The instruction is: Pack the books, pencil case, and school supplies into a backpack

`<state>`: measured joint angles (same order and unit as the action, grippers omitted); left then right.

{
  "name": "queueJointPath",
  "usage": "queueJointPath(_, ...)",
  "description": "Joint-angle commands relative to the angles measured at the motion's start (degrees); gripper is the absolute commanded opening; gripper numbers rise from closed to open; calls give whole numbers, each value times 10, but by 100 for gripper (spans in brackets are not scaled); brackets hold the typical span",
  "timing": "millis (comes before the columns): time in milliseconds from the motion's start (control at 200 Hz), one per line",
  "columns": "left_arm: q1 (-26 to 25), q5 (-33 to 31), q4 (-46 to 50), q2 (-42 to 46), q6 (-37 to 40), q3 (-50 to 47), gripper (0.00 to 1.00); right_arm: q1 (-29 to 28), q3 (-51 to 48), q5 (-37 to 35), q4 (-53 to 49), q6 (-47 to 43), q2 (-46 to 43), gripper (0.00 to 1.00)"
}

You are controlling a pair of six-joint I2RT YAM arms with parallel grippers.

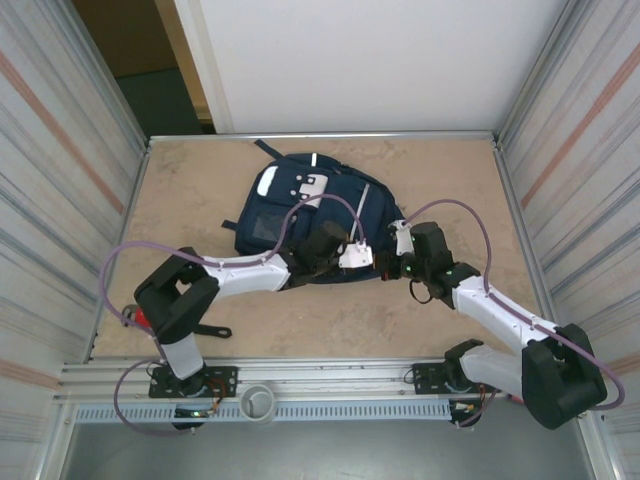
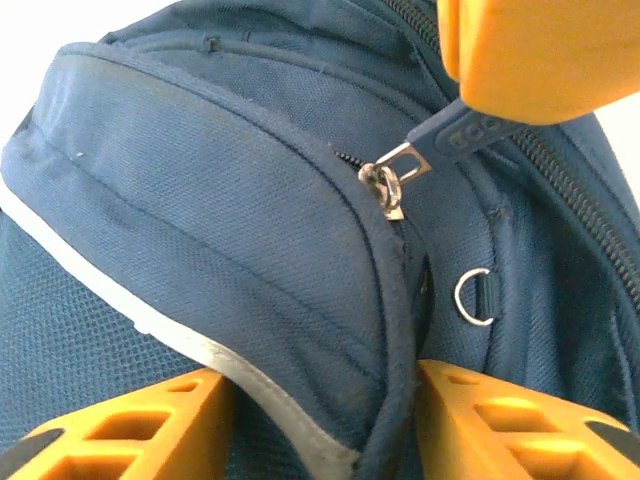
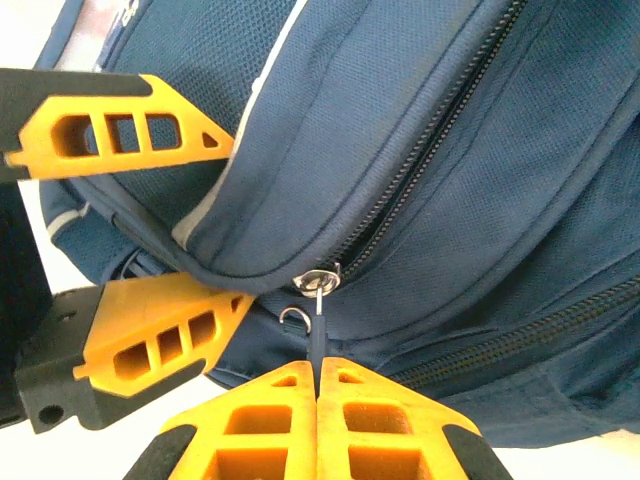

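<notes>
Midway across the beige tabletop (image 1: pixel 450 180), the large navy fabric backpack (image 1: pixel 300 210) lies clear of the aluminium side rails (image 1: pixel 514 200), with bare surface left and right of it. My right gripper (image 3: pixel 318 365) is clamped on the navy zip pull tab (image 3: pixel 318 335). My left gripper (image 2: pixel 320 385) straddles the backpack's piped pocket edge; whether it pinches, I cannot tell.
</notes>
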<state>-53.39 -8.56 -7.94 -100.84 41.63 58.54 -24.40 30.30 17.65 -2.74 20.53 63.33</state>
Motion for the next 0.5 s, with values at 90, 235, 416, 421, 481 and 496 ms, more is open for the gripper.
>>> queueJointPath(90,-4,-24,-28,-15,31,16,21,17,-8,22,30,6,13,0)
queueJointPath(235,-1,22,-23,4,13,5,8,24,-5,45,50,6,36,0)
queueJointPath(416,8,90,-11,37,-21,-8,0,26,-8,62,74,9,45,2)
queueJointPath(421,8,91,-10,37,-21,-9,0,26,-8,62,75,8,46,2)
queueJointPath(481,12,108,-12,48,-32,-15,0,26,-10,63,85,12,49,3)
queueJointPath(496,13,112,-13,50,-35,-16,0,26,-11,64,86,13,49,3)
